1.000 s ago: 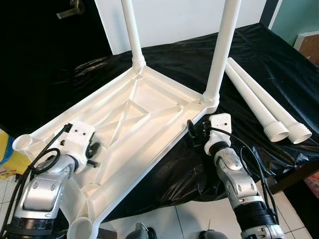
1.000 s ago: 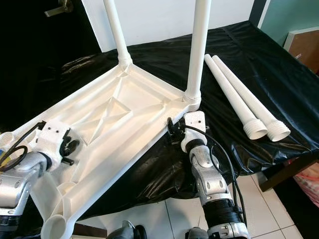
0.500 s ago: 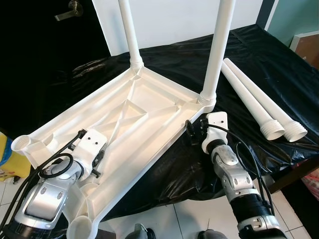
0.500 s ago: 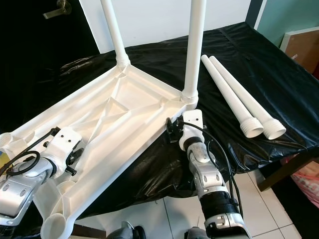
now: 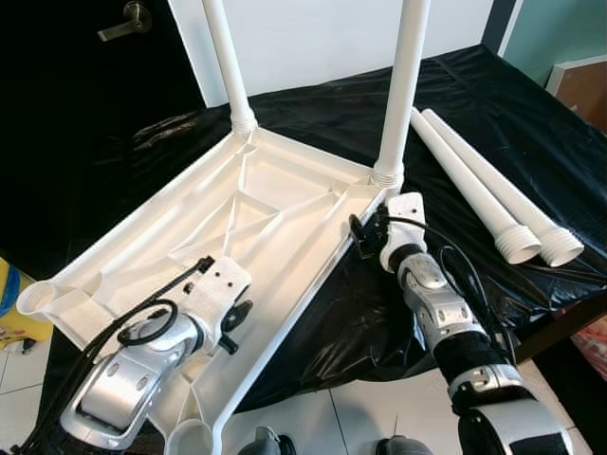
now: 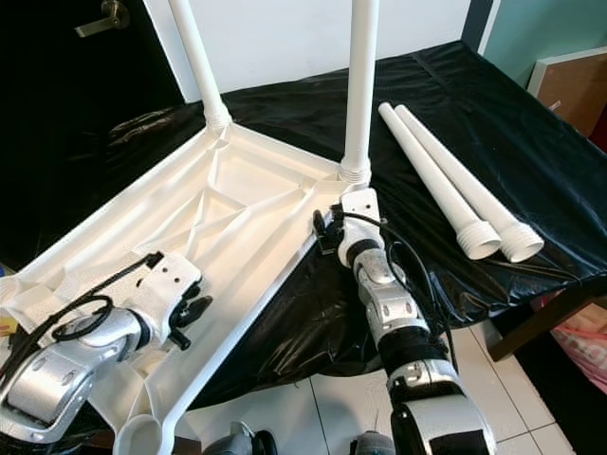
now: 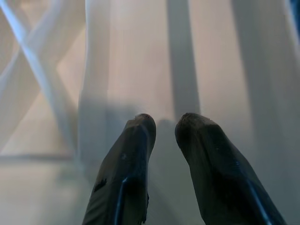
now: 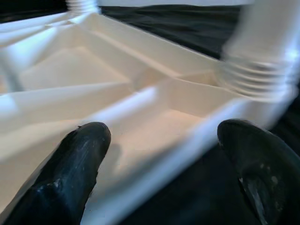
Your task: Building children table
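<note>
A white children's table top [image 5: 275, 204] lies upside down on the black-covered surface. Two white legs [image 5: 223, 57] [image 5: 403, 85] stand screwed into its far corners. Two loose legs [image 5: 474, 180] [image 5: 517, 199] lie side by side to the right. The near corner sockets [image 5: 33, 299] [image 5: 190, 438] hold no leg. My left gripper [image 5: 232, 330] hovers over the ribbed underside near the front rim, its fingers [image 7: 140, 126] almost together with nothing between them. My right gripper [image 5: 365, 237] is open at the corner below the right screwed leg, its fingers [image 8: 79, 159] straddling the table's rim.
The black cloth [image 5: 313, 104] drapes over the work surface, whose front edge drops to a tiled floor [image 5: 332, 417]. A dark door with a handle [image 5: 123, 19] stands at the back left. A yellow object [image 5: 8, 303] sits at the far left, a brown box [image 5: 580, 85] at the right.
My left gripper has swung rightward and inward over the table's underside. The right gripper stays at the same corner. The camera has shifted a little.
</note>
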Controlling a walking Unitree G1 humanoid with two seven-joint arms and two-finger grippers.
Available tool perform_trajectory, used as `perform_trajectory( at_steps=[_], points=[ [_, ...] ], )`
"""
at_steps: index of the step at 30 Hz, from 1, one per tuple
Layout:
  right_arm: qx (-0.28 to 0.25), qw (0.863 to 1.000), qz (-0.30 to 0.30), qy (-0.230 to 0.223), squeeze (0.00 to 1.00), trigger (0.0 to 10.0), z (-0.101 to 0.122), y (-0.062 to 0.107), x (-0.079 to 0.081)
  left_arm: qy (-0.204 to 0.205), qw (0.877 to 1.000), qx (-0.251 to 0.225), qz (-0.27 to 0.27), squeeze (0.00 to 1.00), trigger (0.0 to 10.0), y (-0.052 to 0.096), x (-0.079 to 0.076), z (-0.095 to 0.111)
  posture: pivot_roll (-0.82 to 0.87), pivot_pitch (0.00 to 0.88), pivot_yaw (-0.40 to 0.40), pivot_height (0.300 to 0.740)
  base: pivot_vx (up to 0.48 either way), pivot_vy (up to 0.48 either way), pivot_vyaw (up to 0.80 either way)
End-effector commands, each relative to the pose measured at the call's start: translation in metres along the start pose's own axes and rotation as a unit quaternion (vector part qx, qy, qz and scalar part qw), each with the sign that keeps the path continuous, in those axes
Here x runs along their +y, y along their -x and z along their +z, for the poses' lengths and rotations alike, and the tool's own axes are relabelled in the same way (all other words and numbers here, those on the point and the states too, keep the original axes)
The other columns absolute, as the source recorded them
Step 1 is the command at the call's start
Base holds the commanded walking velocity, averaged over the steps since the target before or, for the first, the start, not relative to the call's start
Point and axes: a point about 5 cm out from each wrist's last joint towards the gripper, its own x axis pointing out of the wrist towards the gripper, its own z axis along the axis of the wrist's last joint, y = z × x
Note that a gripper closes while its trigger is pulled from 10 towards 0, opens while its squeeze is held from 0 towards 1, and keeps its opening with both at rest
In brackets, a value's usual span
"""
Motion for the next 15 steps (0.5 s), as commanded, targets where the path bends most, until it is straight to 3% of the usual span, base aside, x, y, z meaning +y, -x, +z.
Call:
perform_trajectory(
  at_steps=[1,2,7,11,13,15],
  points=[
    [0.003,1.0,-0.004,0.003,0.0,10.0,-0.004,0.0,0.001,-0.005,0.999,-0.019,-0.049,0.0,10.0,-0.003,-0.006,0.005,0.0,0.109,0.079,0.74,0.0,0.0,0.0],
    [-0.01,1.0,-0.025,0.0,0.0,10.0,-0.001,0.002,-0.006,-0.01,0.998,-0.051,-0.021,0.0,10.0,0.0,0.003,0.013,0.0,0.111,0.077,0.74,0.0,0.0,0.0],
    [-0.027,0.999,-0.039,0.002,0.0,10.0,0.0,0.008,-0.013,-0.011,0.995,-0.097,0.001,0.0,10.0,0.009,0.015,0.023,0.01,0.115,0.072,0.74,0.0,0.0,0.0],
    [-0.037,0.998,-0.049,0.003,0.0,10.0,-0.002,0.015,-0.018,-0.008,0.992,-0.128,0.001,0.0,10.0,0.017,0.019,0.029,0.01,0.118,0.071,0.74,0.0,0.0,0.0],
    [-0.043,0.995,-0.087,0.003,0.0,10.0,-0.007,0.028,-0.029,0.006,0.986,-0.166,-0.014,0.0,10.0,0.028,0.021,0.033,0.01,0.12,0.071,0.74,0.0,0.0,0.0],
    [-0.046,0.993,-0.111,0.006,0.0,10.0,-0.009,0.036,-0.033,0.01,0.986,-0.166,-0.015,0.0,10.0,0.031,0.024,0.031,0.0,0.124,0.069,0.74,0.0,0.0,0.0]
  ],
)
